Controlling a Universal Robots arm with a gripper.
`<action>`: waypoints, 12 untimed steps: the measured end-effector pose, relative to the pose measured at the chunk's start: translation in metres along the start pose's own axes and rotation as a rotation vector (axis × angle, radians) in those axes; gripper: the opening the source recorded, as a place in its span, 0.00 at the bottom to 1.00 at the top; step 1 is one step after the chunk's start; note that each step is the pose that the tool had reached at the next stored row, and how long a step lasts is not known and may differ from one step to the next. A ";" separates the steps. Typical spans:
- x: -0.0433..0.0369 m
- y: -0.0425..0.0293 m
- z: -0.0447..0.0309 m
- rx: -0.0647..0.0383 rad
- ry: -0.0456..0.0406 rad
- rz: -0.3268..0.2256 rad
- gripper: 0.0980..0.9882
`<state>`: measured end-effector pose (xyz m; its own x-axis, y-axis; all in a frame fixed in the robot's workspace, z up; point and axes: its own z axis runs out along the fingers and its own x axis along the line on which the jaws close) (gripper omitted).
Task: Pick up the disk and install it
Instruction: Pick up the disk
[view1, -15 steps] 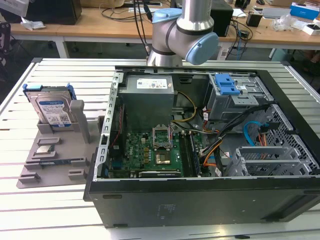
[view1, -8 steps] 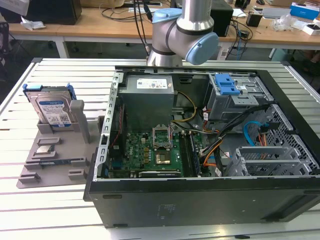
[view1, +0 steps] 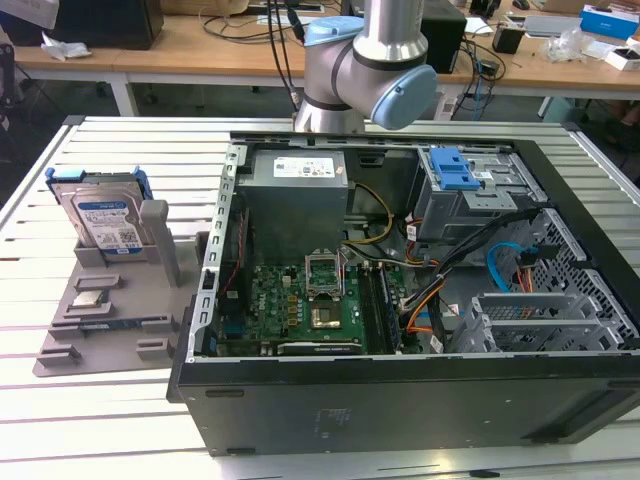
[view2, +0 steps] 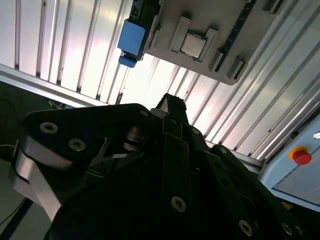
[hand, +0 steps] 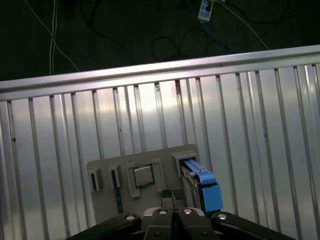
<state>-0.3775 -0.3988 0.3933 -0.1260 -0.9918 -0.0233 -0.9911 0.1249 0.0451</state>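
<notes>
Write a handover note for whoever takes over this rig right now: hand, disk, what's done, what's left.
The hand is shut, holds nothing and is apart from the disk.
The flat rectangular silver metal disk, framed in blue plastic, stands on edge in the grey plastic tray, on the exterior view's left of the open black computer case.
Done: nothing that shows.
Left: both the pick-up and the install.

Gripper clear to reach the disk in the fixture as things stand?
Probably yes: the disk stands upright in the grey fixture, outside the computer case, its top edge uncovered, and the gripper hangs above the fixture.
</notes>
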 end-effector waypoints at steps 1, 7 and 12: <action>0.0000 0.0000 0.0000 0.000 0.0001 -0.001 0.00; 0.0000 0.0000 0.0000 0.000 0.0004 -0.008 0.43; -0.0051 0.0005 0.0001 0.000 0.0004 -0.008 0.43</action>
<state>-0.3773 -0.3937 0.3933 -0.1184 -0.9927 -0.0232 -0.9921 0.1173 0.0451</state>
